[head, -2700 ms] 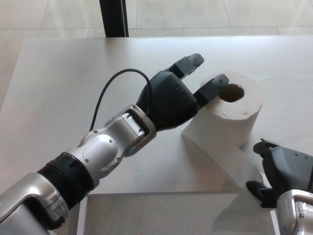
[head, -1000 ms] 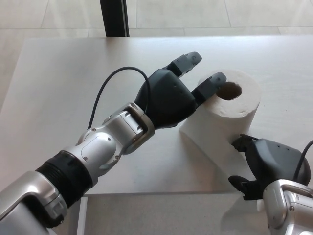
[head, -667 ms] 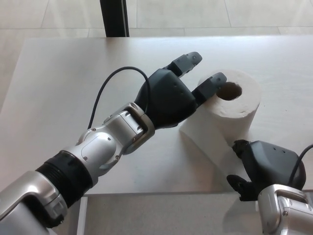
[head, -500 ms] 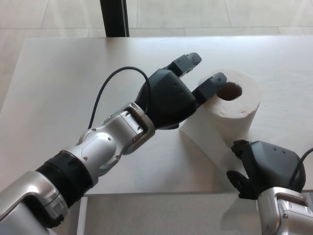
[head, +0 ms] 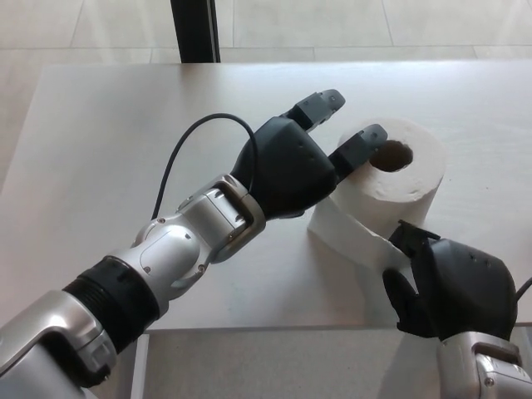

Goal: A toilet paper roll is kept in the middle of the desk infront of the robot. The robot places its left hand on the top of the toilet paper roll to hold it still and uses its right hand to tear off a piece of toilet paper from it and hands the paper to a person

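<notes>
A white toilet paper roll (head: 407,187) stands upright on the pale desk (head: 108,141), right of centre. My left hand (head: 287,170) reaches in from the lower left with its fingers apart; one fingertip (head: 363,140) rests on the roll's top rim beside the core hole, and another points past the roll's far side. A loose strip of paper (head: 353,237) runs from the roll's foot, lifted off the desk, into my right hand (head: 453,287) at the lower right. That hand is closed on the strip's end.
A black post (head: 195,29) stands behind the desk's far edge, with tiled floor beyond. The desk's front edge (head: 249,329) runs just under my forearm. A black cable (head: 191,137) loops above my left wrist.
My right hand has come up from the lower right corner toward the roll and closed on the loose sheet, which now lifts off the desk as a taut strip. The left hand has stayed put.
</notes>
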Motion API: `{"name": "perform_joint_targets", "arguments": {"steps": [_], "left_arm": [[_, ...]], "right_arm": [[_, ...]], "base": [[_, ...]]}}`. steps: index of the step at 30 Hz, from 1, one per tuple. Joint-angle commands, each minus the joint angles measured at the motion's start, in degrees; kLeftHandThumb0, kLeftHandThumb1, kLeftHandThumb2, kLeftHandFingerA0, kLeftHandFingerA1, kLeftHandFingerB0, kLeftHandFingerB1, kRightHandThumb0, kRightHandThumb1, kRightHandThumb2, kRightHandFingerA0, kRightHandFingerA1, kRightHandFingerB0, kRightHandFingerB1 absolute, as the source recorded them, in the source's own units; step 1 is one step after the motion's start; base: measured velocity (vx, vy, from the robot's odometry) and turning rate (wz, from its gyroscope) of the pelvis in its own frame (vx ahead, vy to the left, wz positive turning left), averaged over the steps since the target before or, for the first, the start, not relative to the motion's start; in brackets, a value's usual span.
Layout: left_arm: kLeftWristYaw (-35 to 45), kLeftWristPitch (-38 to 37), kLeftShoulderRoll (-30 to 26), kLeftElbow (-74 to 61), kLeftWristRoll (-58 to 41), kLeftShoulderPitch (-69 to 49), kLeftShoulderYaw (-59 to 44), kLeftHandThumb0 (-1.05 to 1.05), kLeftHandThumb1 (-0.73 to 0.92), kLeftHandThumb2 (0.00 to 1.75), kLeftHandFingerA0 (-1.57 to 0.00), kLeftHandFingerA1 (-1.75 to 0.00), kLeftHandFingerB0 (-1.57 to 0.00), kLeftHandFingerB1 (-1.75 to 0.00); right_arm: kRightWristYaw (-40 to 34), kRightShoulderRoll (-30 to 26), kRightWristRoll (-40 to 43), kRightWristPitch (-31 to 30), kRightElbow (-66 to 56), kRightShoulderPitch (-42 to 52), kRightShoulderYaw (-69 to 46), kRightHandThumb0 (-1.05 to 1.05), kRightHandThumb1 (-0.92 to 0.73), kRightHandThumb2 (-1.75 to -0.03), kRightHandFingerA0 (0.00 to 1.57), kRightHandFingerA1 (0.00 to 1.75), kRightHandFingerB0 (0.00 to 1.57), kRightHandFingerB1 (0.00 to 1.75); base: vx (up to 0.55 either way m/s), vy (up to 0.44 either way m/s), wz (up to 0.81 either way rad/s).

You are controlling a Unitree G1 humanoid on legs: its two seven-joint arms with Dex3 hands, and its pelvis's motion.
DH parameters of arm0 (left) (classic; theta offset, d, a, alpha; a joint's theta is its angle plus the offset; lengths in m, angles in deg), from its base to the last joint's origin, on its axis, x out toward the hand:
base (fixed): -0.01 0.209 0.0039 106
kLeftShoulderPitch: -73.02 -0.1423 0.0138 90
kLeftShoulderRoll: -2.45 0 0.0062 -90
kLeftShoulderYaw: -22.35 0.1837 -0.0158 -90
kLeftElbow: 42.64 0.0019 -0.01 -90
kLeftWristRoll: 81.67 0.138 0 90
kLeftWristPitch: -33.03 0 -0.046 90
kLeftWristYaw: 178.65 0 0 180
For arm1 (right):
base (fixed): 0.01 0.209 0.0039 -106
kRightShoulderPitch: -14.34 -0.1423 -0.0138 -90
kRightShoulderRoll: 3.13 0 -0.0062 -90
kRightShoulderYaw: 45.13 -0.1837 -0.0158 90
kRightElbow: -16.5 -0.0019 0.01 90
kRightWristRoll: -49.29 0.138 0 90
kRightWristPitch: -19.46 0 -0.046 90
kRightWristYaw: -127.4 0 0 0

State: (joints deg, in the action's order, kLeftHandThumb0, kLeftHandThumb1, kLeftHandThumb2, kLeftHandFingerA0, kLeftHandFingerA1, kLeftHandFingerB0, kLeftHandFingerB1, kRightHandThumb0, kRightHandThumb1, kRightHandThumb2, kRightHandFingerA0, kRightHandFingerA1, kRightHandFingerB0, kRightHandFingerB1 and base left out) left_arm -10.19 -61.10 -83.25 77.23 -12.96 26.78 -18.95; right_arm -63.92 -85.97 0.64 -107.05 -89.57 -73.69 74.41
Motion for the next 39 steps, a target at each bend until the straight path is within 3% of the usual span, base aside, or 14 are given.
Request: {"name": "perform_joint_targets", "arguments": {"steps": [1,3,4,7,12,23,30,31,32,33,34,36,38,39], "left_arm": [[-0.5,-0.4,-1.5,1.0,1.5,-2.0,1.4,-0.53,0.62,0.60,0.00,-0.20,0.00,-0.29],[-0.3,-1.3,-1.5,0.8,0.6,-2.0,1.1,-0.50,0.63,0.59,0.00,-0.24,0.00,-0.31],[-0.2,-1.1,-1.5,0.7,0.6,-2.3,1.1,-0.50,0.63,0.58,0.00,-0.23,0.00,-0.31],[0.9,-0.8,-1.8,-0.2,0.7,-2.8,1.2,-0.51,0.61,0.58,0.00,-0.20,0.00,-0.32],[1.2,-0.8,-2.2,-0.5,1.0,-3.1,1.5,-0.50,0.63,0.59,0.00,-0.19,0.00,-0.30],[1.1,-0.5,-2.0,-0.3,1.3,-3.4,1.7,-0.52,0.65,0.60,0.00,-0.19,0.00,-0.30],[1.7,-0.7,-2.1,-0.9,1.2,-3.2,1.6,-0.52,0.62,0.62,0.00,-0.17,0.00,-0.28],[1.5,-0.7,-2.1,-0.9,1.4,-3.2,1.8,-0.52,0.62,0.62,0.00,-0.17,0.00,-0.28],[1.6,-0.5,-2.0,-0.9,1.9,-3.2,2.1,-0.57,0.51,0.84,0.00,-0.18,-0.03,-0.20],[1.8,-0.6,-2.2,-1.1,1.7,-3.2,2.0,-0.57,0.50,0.84,0.00,-0.19,-0.03,-0.21],[1.1,-0.8,-2.2,-0.8,1.8,-3.1,2.1,-0.53,0.64,0.59,0.00,-0.22,0.00,-0.30],[1.1,-0.8,-2.4,-0.9,1.8,-3.1,2.0,-0.53,0.64,0.59,0.00,-0.22,0.00,-0.30],[1.8,-0.7,-2.5,-1.1,1.7,-3.1,1.9,-0.53,0.65,0.59,0.00,-0.19,0.00,-0.31],[1.7,-0.7,-2.4,-1.0,1.7,-3.0,1.9,-0.53,0.65,0.58,0.00,-0.21,-0.01,-0.30]], "right_arm": [[-24.8,14.9,23.5,32.4,1.7,6.5,-18.7,-0.24,-0.59,-1.02,0.87,1.66,0.76,1.52],[-25.3,17.8,25.5,33.8,1.8,6.2,-21.0,-0.23,-0.58,-1.00,0.87,1.63,0.77,1.49],[-25.1,20.7,30.0,37.1,2.7,5.1,-24.7,-0.24,-0.53,-1.11,0.93,1.64,0.81,1.48],[-22.4,25.8,37.7,39.6,2.6,3.5,-30.8,-0.24,-0.53,-1.19,1.03,1.68,0.82,1.51],[-18.7,32.4,46.0,37.0,-1.0,1.3,-37.8,-0.19,-0.55,-1.21,1.07,1.69,0.83,1.52],[-17.8,35.0,54.8,36.4,-4.2,-6.8,-48.1,-0.12,-0.50,-1.37,1.08,1.75,0.87,1.54],[-19.8,34.6,57.9,35.5,-4.0,-11.3,-52.8,-0.21,-0.49,-1.26,1.03,1.75,0.77,1.57],[-19.8,34.7,59.1,35.5,-4.0,-11.8,-53.6,-0.26,-0.56,-1.18,1.05,1.75,0.78,1.55],[-21.8,35.2,62.6,33.5,-4.8,-13.8,-56.1,-0.23,-0.58,-1.13,1.02,1.75,0.67,1.46],[-22.1,35.2,64.5,34.0,-4.8,-14.8,-57.0,-0.16,-0.57,-1.22,1.01,1.75,0.66,1.44],[-22.9,34.6,67.1,32.5,-5.3,-16.5,-58.8,-0.13,-0.55,-1.22,0.99,1.75,0.66,1.50],[-22.7,34.7,67.1,32.5,-5.1,-16.8,-58.9,-0.13,-0.55,-1.22,0.99,1.75,0.66,1.50],[-24.6,34.3,71.1,29.6,-6.2,-19.4,-61.3,-0.14,-0.65,-1.07,0.96,1.75,0.63,1.49],[-25.6,34.1,71.8,28.9,-6.3,-20.5,-62.1,-0.21,-0.79,-0.83,0.99,1.75,0.60,1.57]], "base": [[0.00,0.000,0.00],[0.00,0.000,0.00],[0.00,0.000,0.00],[0.00,0.000,0.00],[0.00,0.000,0.00],[0.00,0.000,0.00],[0.00,0.000,0.00],[0.00,0.000,0.00],[0.00,0.000,0.00],[0.00,0.000,0.00],[0.00,0.000,0.00],[0.00,0.000,0.00],[0.00,0.000,0.00],[0.00,0.000,0.00]]}}
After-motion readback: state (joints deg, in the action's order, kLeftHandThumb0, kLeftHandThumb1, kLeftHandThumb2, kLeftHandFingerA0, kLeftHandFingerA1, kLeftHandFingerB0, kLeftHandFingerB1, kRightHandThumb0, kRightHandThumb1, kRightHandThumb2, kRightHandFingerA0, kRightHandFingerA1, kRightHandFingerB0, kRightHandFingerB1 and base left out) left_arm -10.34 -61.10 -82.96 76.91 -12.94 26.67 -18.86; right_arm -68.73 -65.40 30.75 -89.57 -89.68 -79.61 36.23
